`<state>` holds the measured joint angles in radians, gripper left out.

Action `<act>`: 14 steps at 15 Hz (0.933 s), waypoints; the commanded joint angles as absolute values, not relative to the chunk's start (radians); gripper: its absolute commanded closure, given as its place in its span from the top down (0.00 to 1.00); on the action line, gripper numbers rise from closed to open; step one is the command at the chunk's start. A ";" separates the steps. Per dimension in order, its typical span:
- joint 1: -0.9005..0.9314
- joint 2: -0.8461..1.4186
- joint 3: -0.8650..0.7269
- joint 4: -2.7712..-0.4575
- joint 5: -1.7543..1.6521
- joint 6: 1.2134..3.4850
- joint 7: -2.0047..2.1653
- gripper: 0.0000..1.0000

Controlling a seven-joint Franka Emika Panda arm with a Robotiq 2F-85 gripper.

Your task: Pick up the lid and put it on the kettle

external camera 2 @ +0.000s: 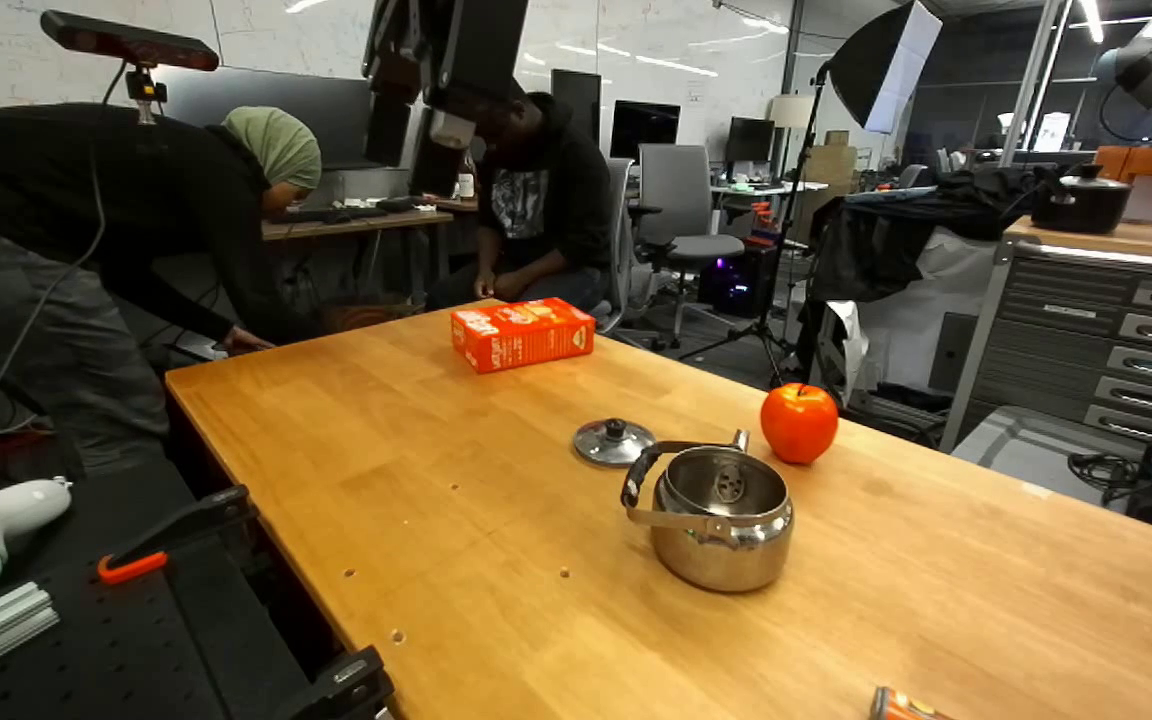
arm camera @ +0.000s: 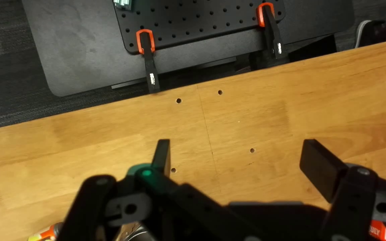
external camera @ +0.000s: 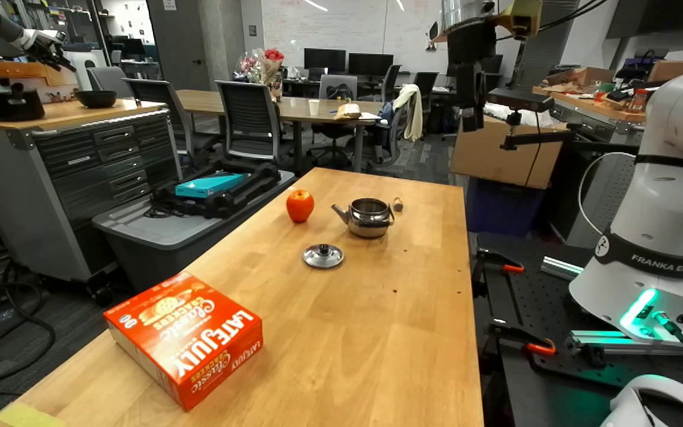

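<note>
We're at step 1, we'd say: approach, w/ no grasp made yet. Our gripper (arm camera: 236,152) hangs high over the table (external camera: 412,356), fingers (arm camera: 320,169) spread wide w/ nothing btwn them. The lid (external camera: 323,259) lies flat on the table, knob (external camera 2: 614,428) up, near the kettle (external camera 2: 724,555) but apart from it, and the kettle stands upright, mouth uncovered. We can't find the lid in the wrist view, so next move prob. calls for a shift across the table to get above it, then straight down w/ the fingers either side of the knob (small target, so centring matters), a pinch and a lift. After that we'd need to carry it level to the kettle's mouth. The handle (external camera 2: 640,476) is tipped to one side rather than arching over the mouth, so we should have room from above, tho we'd watch for clipping it. The apple (external camera: 300,206) sits near both, so we'd keep the path clear of it
</note>
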<state>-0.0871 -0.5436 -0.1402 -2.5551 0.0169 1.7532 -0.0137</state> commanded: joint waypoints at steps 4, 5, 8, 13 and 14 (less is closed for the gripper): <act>-0.099 -0.542 -0.129 -2.553 0.022 1.750 -0.019 1.00; -0.099 -0.542 -0.129 -2.553 0.022 1.750 -0.019 1.00; -0.099 -0.552 -0.127 -2.574 0.047 1.810 0.005 1.00; -0.092 -0.555 -0.119 -2.605 0.099 1.921 0.036 1.00; -0.089 -0.550 -0.115 -2.605 0.112 1.931 0.040 1.00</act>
<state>-0.0872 -0.5432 -0.1322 -2.5939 0.0648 1.8864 0.0139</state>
